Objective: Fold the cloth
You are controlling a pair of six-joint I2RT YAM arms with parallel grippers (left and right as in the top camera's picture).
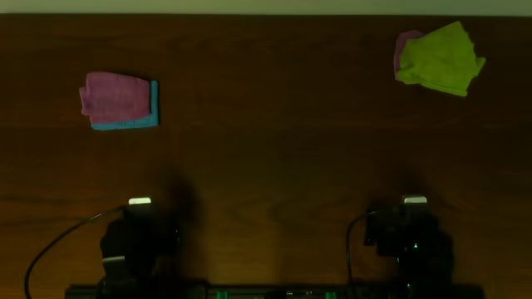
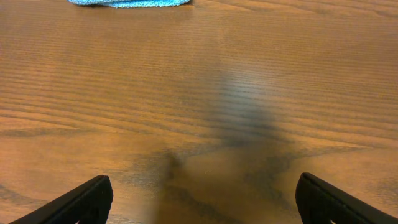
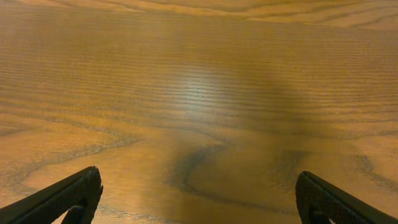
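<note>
While folding is yet to begin, a purple cloth [image 1: 112, 95] is lying folded on a blue cloth [image 1: 150, 116] at the upper left of the overhead frame. Below it, the left gripper [image 2: 202, 202] is hovering over the bare wooden table [image 1: 266, 149], jaws spread wide, holding nothing. At lower right, the right gripper [image 3: 199, 199] is doing likewise, released and empty. The lime-green cloth [image 1: 440, 60] is sitting rumpled at the upper right, overlapping a second purple cloth [image 1: 406, 46] and well apart from both claws. The step in hand is likely the reach; the next move is calling for the nearer right arm to travel up and pinch one edge of the lime-green cloth alone. No brand, label or writing is showing.
</note>
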